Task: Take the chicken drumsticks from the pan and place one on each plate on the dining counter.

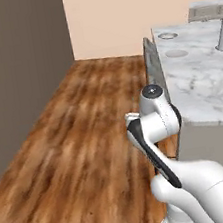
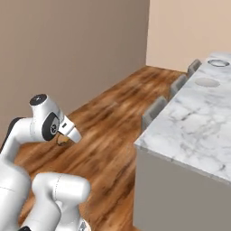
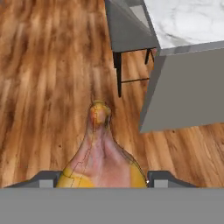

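My gripper (image 3: 103, 179) is shut on a golden-brown chicken drumstick (image 3: 103, 151), whose bony end points away from the hand over the wooden floor. From the right base view a bit of the drumstick (image 2: 62, 140) peeks out beneath the folded arm. The dining counter (image 1: 201, 87) (image 2: 194, 122) stretches ahead on my right, and its near corner (image 3: 183, 22) lies beyond the drumstick. Two grey plates (image 1: 167, 36) (image 1: 176, 53) sit towards its far end, seen again as the far plate (image 2: 218, 62) and the nearer plate (image 2: 207, 82). The pan is out of view.
Grey chairs (image 2: 153, 113) (image 3: 127, 26) are tucked along the counter's left side. A grey upright cylinder (image 1: 222, 36) stands on the marble at the far right. Open wooden floor (image 1: 77, 139) spreads to the left, bounded by a brown wall (image 1: 21, 71).
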Motion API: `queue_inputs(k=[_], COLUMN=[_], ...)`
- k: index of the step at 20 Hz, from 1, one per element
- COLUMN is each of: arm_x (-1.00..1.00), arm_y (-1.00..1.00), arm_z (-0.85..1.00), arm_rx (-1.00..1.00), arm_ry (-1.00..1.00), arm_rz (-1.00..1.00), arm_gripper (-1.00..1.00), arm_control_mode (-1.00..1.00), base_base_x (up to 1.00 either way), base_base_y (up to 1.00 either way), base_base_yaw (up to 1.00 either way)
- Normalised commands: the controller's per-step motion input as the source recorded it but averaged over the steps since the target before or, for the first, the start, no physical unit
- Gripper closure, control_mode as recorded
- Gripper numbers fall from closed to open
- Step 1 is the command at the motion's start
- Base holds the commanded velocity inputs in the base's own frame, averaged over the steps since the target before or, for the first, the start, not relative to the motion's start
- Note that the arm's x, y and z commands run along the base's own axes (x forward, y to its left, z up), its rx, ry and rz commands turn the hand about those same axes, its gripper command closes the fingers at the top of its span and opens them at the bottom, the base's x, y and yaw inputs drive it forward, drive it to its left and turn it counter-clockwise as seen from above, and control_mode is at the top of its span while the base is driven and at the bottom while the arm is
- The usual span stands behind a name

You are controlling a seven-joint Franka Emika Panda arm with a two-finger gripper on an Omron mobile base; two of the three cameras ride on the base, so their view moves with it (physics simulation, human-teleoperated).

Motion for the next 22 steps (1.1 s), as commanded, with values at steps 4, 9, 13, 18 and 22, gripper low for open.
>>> queue_inputs(k=[4,9,13,18,22], arm_x=[0.0,0.0,0.0,0.0,0.0], arm_y=[0.0,0.0,0.0,0.0,0.0], arm_z=[0.0,0.0,0.0,0.0,0.0], arm_rx=[0.0,0.0,0.0,0.0,0.0], arm_ry=[0.0,0.0,0.0,0.0,0.0], arm_rz=[0.0,0.0,0.0,0.0,0.0], arm_gripper=[1.0,1.0,1.0,1.0,1.0], arm_control_mode=[1.0,1.0,1.0,1.0,1.0], base_base_x=[0.99,0.87,0.87,0.72,0.42], base_base_y=[0.86,0.51,0.46,0.86,1.0], base_base_yaw=[-0.58,-0.7,-0.7,-0.57,-0.48])
